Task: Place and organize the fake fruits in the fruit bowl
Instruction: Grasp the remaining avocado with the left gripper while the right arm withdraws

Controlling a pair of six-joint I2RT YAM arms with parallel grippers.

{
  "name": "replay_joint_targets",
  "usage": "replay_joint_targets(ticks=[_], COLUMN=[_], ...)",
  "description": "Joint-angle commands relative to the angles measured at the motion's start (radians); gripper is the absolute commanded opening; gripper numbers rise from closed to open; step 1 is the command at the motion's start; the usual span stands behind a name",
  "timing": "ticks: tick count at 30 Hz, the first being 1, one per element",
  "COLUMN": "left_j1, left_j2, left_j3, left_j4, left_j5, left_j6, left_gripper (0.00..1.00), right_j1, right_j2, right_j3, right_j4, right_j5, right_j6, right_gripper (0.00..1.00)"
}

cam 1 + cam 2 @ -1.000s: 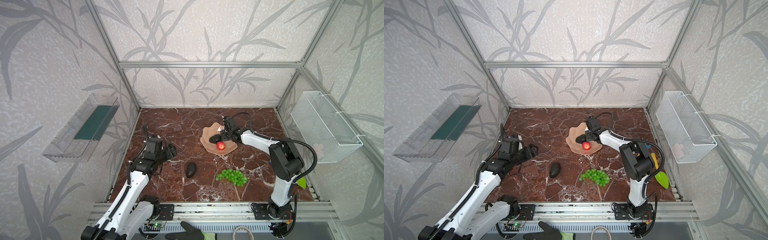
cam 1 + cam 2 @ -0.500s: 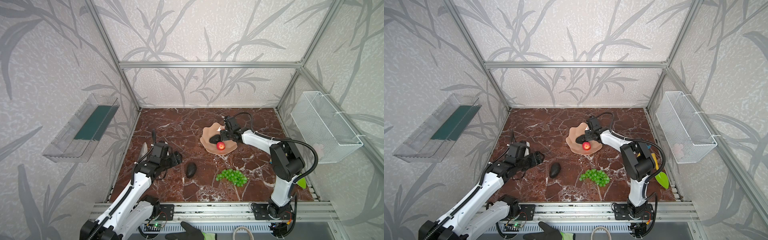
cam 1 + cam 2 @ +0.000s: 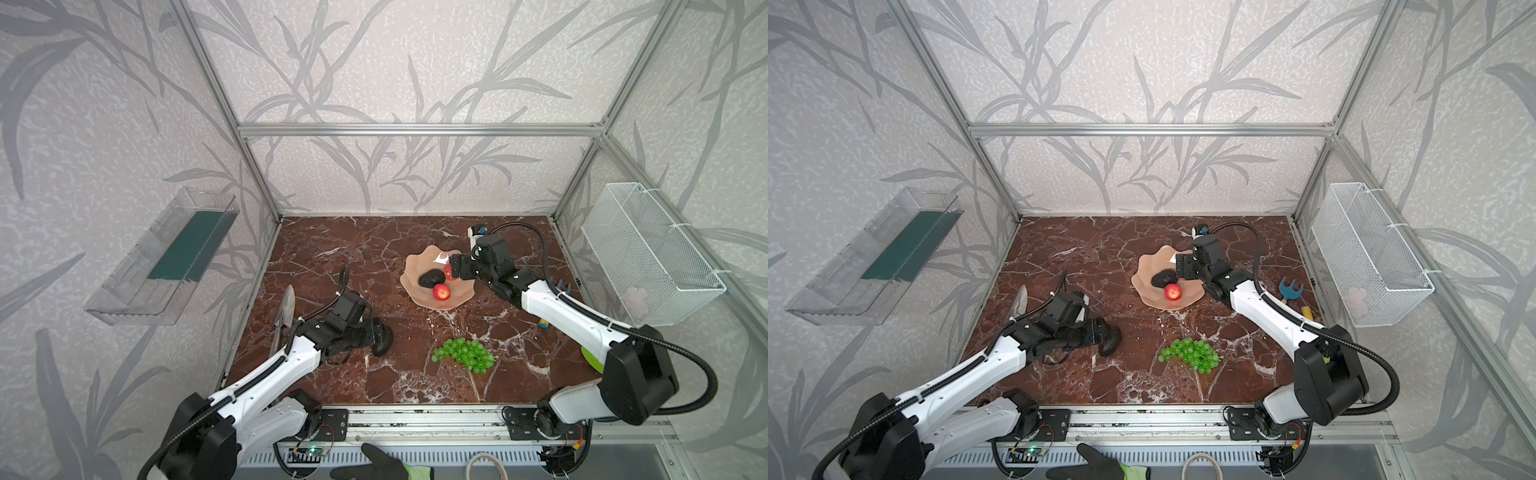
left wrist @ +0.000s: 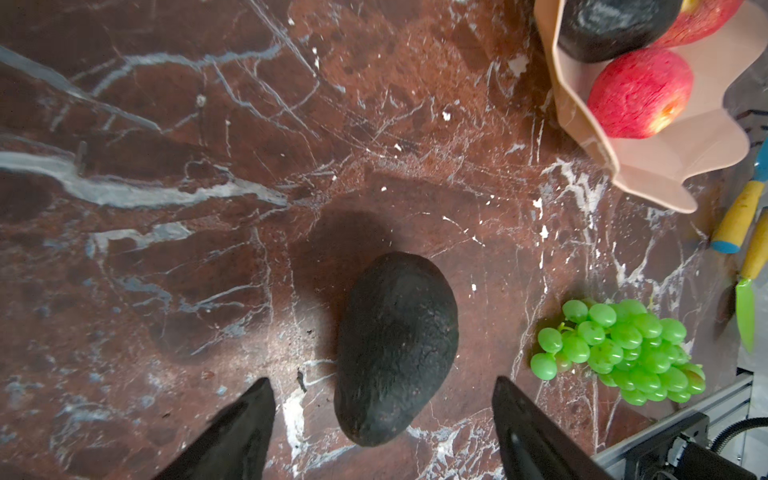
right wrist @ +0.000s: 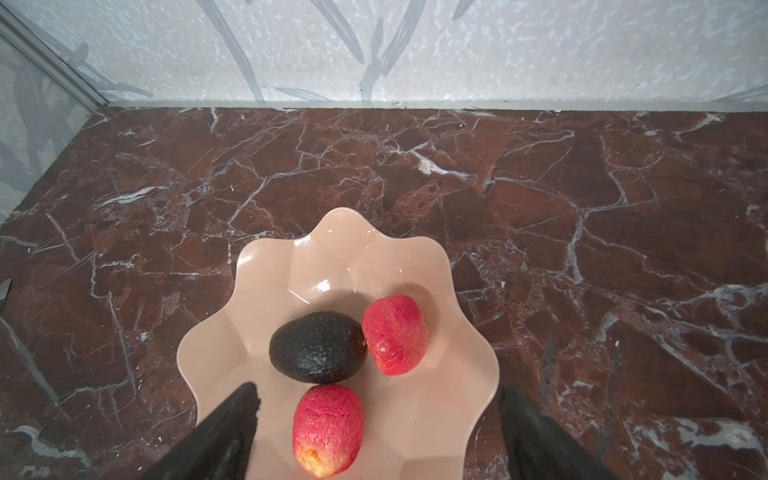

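Left gripper jaws apart either side of loose avocado on marble table. It looks stiff, light and rough-skinned, so pinch the fat middle. Right gripper spread, empty, over fruit bowl holding second avocado and two apples. Grapes on table.

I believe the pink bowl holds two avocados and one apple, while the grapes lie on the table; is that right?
Not quite. The right wrist view shows the bowl holding one avocado and two apples, not two avocados and one apple. The grapes do lie on the table, as a top view shows.
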Motion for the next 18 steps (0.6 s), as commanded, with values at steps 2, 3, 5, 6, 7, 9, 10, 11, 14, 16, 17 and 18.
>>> replay_joint_targets(ticks=[2, 3, 5, 6, 7, 9, 10, 11, 14, 16, 17, 18], left_j1=[-0.031, -0.034, -0.044, -0.05, -0.052, -0.054, -0.056, -0.056, -0.058, -0.058, -0.057, -0.058], left_j2=[0.101, 0.132, 0.185, 0.206, 0.222, 0.24, 0.241, 0.235, 0.197, 0.177, 0.171, 0.17], left_j3=[0.016, 0.024, 0.035, 0.038, 0.04, 0.047, 0.053, 0.061, 0.088, 0.109, 0.127, 0.149], left_j4=[0.046, 0.048, 0.058, 0.063, 0.067, 0.06, 0.055, 0.047, 0.032, 0.025, 0.018, 0.01], left_j5=[-0.007, 0.004, 0.018, 0.017, 0.015, 0.0, -0.004, -0.009, -0.017, -0.021, -0.019, -0.015], left_j6=[-0.004, -0.003, -0.004, -0.007, -0.008, -0.009, -0.007, -0.005, 0.008, 0.018, 0.026, 0.033], left_gripper=[0.83, 0.83, 0.81, 0.79, 0.77, 0.69, 0.65, 0.61, 0.54, 0.53, 0.51, 0.5], right_j1=[-0.006, -0.006, -0.006, -0.006, -0.006, -0.006, -0.006, -0.006, -0.006, -0.006, -0.007, -0.007], right_j2=[-0.069, -0.081, -0.101, -0.109, -0.114, -0.123, -0.125, -0.128, -0.124, -0.115, -0.112, -0.108], right_j3=[-0.067, -0.08, -0.096, -0.101, -0.104, -0.109, -0.111, -0.112, -0.117, -0.121, -0.125, -0.128], right_j4=[0.029, 0.033, 0.031, 0.027, 0.021, 0.018, 0.016, 0.015, 0.018, 0.022, 0.025, 0.027], right_j5=[-0.019, -0.02, -0.014, -0.01, -0.006, -0.001, 0.001, 0.003, 0.003, 0.003, 0.001, -0.001], right_j6=[0.0, -0.006, -0.008, -0.008, -0.008, -0.009, -0.009, -0.011, -0.009, -0.006, -0.005, -0.002], right_gripper=[0.94, 0.95, 0.95, 0.95, 0.95, 0.95, 0.95, 0.95, 0.95, 0.95, 0.95, 0.95])
